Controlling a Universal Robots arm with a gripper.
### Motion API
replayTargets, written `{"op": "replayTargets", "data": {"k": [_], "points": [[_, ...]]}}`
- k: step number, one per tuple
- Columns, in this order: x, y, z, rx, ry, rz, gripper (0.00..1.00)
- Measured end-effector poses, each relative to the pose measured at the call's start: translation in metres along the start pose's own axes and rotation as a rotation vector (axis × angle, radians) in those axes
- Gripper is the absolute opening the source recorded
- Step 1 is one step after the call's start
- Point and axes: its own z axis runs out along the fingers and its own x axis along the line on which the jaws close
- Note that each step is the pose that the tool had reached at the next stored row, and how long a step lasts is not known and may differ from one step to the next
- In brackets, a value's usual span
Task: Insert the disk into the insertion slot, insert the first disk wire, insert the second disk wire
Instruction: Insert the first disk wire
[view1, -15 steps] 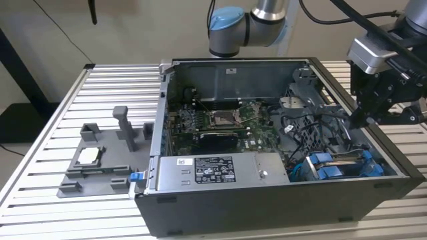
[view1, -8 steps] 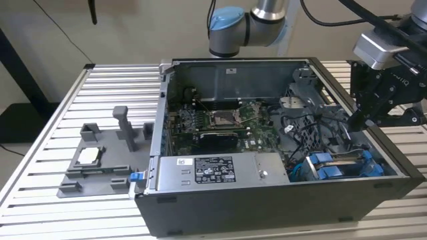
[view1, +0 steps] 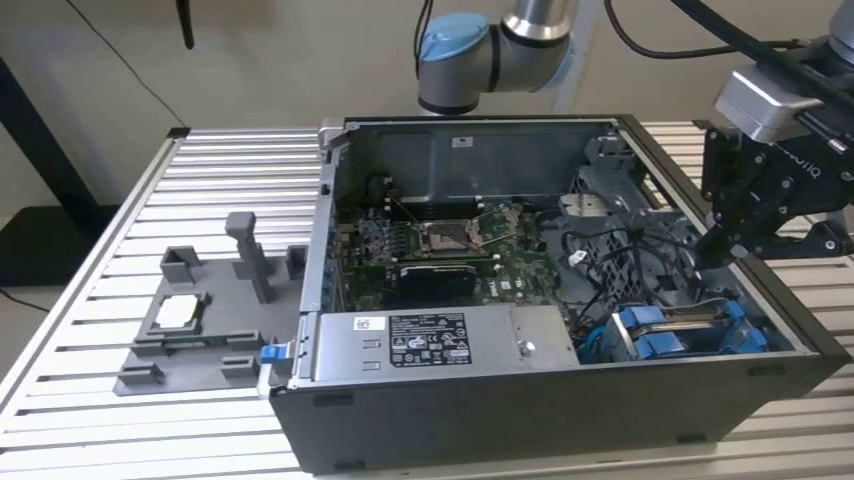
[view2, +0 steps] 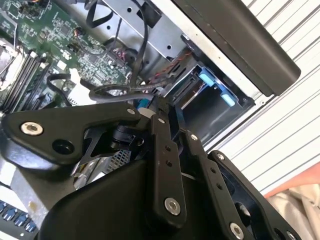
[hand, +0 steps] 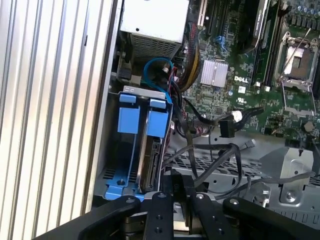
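Open computer case (view1: 561, 400) lying on a slatted metal table (view1: 120, 250), seen from the exterior view; the disk (view1: 694, 320), clipped in its blue carrier, sits on edge in the slot at the case corner nearest the exterior view's right, beside the grey power-supply box (view1: 414, 338). In the first wrist view the disk (hand: 150, 162) stands between the blue carrier tabs, with a blue wire (hand: 159, 64) looped just beyond it and loose black wires (hand: 215, 152) trailing across the perforated metal floor next to it. The gripper (view1: 722, 250) hangs inside the case over the black wires, near the disk but not touching it; in both wrist views its fingers (view2: 161, 130) (hand: 175, 182) are drawn close together; whether a wire is caught between them cannot be told. The green circuit board (view1: 441, 250) fills the middle of the case; a grey parts tray (view1: 187, 330) lies on the table at the exterior view's left.
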Motion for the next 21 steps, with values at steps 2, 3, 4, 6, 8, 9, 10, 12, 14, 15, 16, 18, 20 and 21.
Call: {"op": "replayTargets", "data": {"k": [2, 3, 4, 6, 8, 9, 10, 12, 14, 15, 16, 18, 20, 21], "points": [[0.0004, -0.0016, 0.0014, -0.0051, 0.0011, 0.003, 0.19], [0.0006, -0.0024, 0.002, -0.0083, 0.002, 0.004, 0.19], [0.0007, -0.003, 0.0026, -0.0112, 0.0026, 0.005, 0.19], [0.0011, -0.0043, 0.004, -0.0174, 0.0035, 0.007, 0.19], [0.0014, -0.0053, 0.0051, -0.0258, 0.0047, 0.01, 0.19], [0.0015, -0.0058, 0.0055, -0.031, 0.005, 0.011, 0.19], [0.0016, -0.0063, 0.0062, -0.0358, 0.0049, 0.013, 0.19], [0.002, -0.0075, 0.008, -0.043, 0.0037, 0.016, 0.19], [0.0025, -0.0086, 0.0102, -0.0476, 0.003, 0.019, 0.19], [0.0027, -0.0091, 0.0114, -0.0495, 0.0025, 0.021, 0.19], [0.0029, -0.0097, 0.0125, -0.0516, 0.0022, 0.023, 0.19], [0.0033, -0.0102, 0.0149, -0.0543, 0.0016, 0.03, 0.19], [0.0035, -0.0102, 0.0171, -0.0544, 0.0009, 0.048, 0.19], [0.0036, -0.0103, 0.0181, -0.0534, 0.0005, 0.061, 0.19]]}}
